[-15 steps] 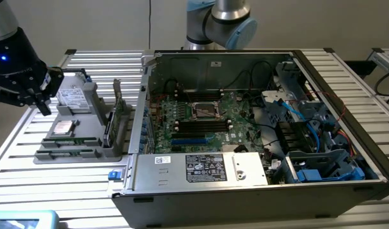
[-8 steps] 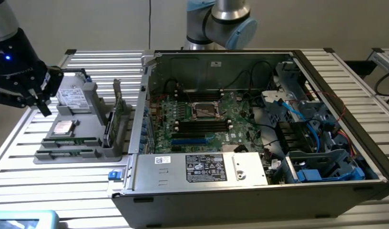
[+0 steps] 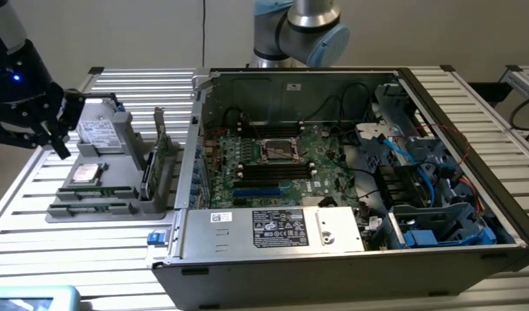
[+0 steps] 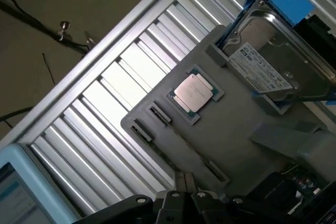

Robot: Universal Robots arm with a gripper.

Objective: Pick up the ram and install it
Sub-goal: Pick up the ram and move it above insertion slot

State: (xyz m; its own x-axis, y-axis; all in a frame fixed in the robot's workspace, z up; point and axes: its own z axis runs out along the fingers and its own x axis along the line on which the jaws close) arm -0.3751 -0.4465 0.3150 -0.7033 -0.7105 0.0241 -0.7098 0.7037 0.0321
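Observation:
Two ram sticks stand on edge at the front of a grey holder tray (image 3: 152,206): one ram stick (image 3: 96,192) behind, the other (image 3: 87,208) nearer the front edge. Both are thin and green. My black gripper (image 3: 59,144) hangs above the tray's front part on the exterior view's left, shut, with nothing between its fingers. In the wrist view the shut fingertips (image 4: 184,181) point at the tray (image 4: 236,129), close to the clips of its long ram slots (image 4: 157,114). The open computer case (image 3: 334,259) shows the motherboard's black memory slots (image 3: 273,170).
The tray also holds a silver hard drive (image 3: 98,133) (image 4: 278,61), a square processor (image 3: 87,173) (image 4: 195,94) and an upright green card (image 3: 161,139). Cables and blue drive brackets (image 3: 437,233) crowd the case's right side. A slatted metal table (image 3: 74,259) carries everything.

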